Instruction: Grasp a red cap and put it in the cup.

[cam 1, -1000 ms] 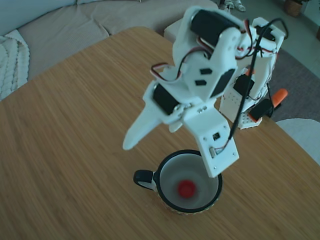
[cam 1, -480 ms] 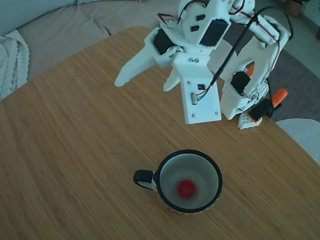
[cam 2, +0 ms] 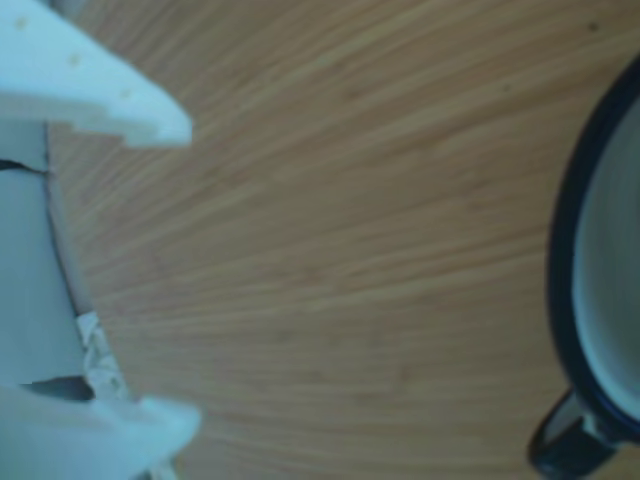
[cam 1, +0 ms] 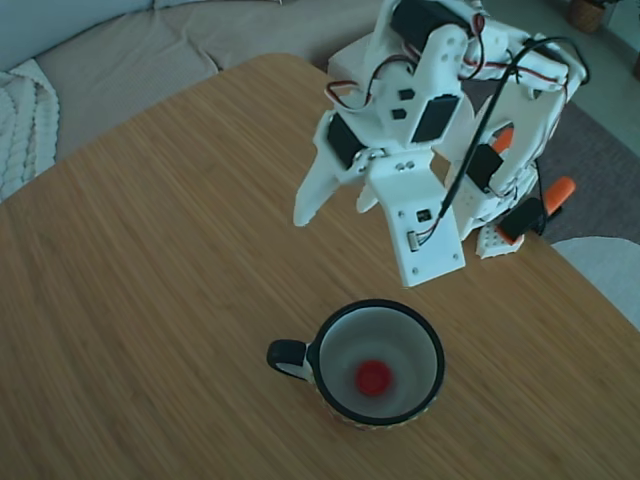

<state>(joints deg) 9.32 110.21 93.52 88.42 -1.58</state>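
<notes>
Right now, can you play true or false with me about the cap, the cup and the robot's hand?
1. The cap lies inside the cup. True.
2. The hand is holding the cap. False: it is open and empty, up above the table.
3. The cup has tipped over. False: it stands upright, mouth up.
4. The cup's handle points left in the fixed view. True.
5. The hand is right over the cup. False: it hangs off to one side, over bare wood.
</notes>
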